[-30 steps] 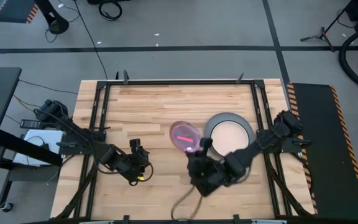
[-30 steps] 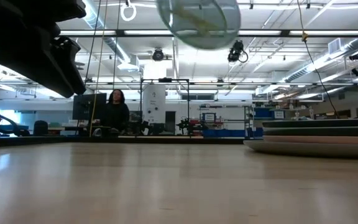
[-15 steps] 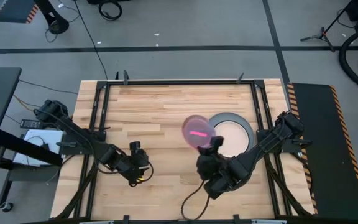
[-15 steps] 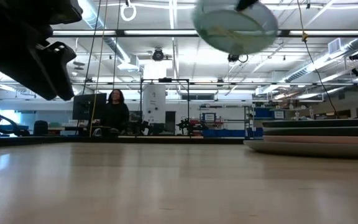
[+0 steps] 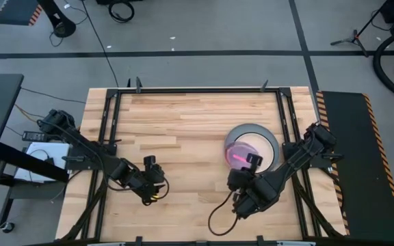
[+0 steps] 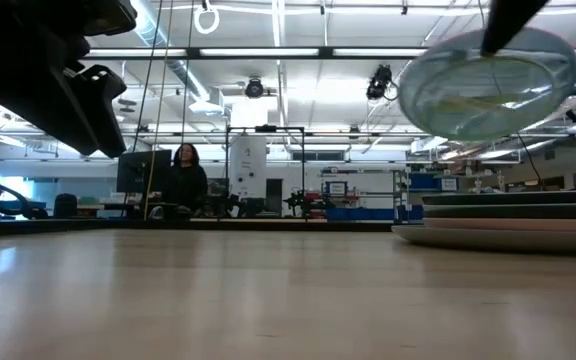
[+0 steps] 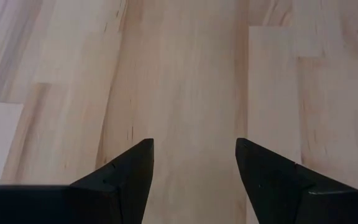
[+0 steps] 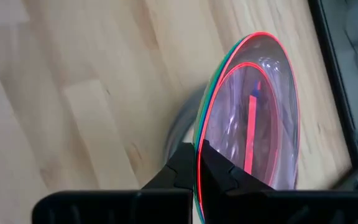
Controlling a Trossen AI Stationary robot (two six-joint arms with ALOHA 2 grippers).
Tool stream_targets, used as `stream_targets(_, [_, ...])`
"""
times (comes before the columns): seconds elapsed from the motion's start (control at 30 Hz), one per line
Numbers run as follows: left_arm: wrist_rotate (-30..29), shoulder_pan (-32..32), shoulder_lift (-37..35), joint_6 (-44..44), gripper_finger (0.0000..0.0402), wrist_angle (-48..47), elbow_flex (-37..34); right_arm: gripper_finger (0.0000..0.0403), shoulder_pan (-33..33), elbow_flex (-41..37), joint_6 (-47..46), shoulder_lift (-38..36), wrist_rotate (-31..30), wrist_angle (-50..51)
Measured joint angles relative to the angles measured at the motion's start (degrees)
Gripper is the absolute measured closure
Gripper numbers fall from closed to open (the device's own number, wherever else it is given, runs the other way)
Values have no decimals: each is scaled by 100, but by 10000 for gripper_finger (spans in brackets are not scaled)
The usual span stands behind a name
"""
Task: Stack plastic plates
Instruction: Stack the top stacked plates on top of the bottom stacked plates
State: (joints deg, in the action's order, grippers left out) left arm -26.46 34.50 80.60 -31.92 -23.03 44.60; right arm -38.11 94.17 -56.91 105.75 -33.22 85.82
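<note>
My right gripper (image 5: 252, 161) is shut on a small nested set of translucent plates (image 5: 238, 154), red-pink with green and cyan edges. It hangs in the air over the near left part of the plate stack (image 5: 265, 135), whose large grey plate lies flat on the table at right. The low view shows the small plates (image 6: 488, 85) well above the stack (image 6: 513, 222). My left gripper (image 5: 149, 162) waits open above bare wood at the near left; its own view (image 7: 194, 155) shows nothing between the fingers. My right gripper (image 8: 197, 163) pinches the rim (image 8: 197, 144) of the small translucent plates between its two fingers, one finger on each face. Red-pink, green and cyan edges lie together in the hold. The fingers come from the table's near right side. The plates are lifted clear, slightly tilted.
A black metal frame (image 5: 115, 116) borders the wooden table top on the left, right and far sides. Open wood (image 5: 183, 123) lies between the two arms. In the low view a person (image 6: 183, 180) sits far behind the table.
My right gripper has carried the small translucent plates toward the table's right edge, from above bare wood left of the stack to above the stack, and has come lower. It has stayed shut on them.
</note>
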Motion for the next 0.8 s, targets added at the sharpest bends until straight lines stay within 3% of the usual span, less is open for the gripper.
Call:
stream_targets(0.13, [0, 1, 0, 5, 169, 42, 0, 393, -113, -226, -506, -2, 173, 431])
stream_targets(0.53, [0, 0, 0, -2, 169, 86, 0, 393, 269, -1810, -774, 4, 750, 28])
stream_targets(0.8, [0, 0, 0, 0, 169, 90, 0, 393, 775, -2244, 61, 1, 1377, -700])
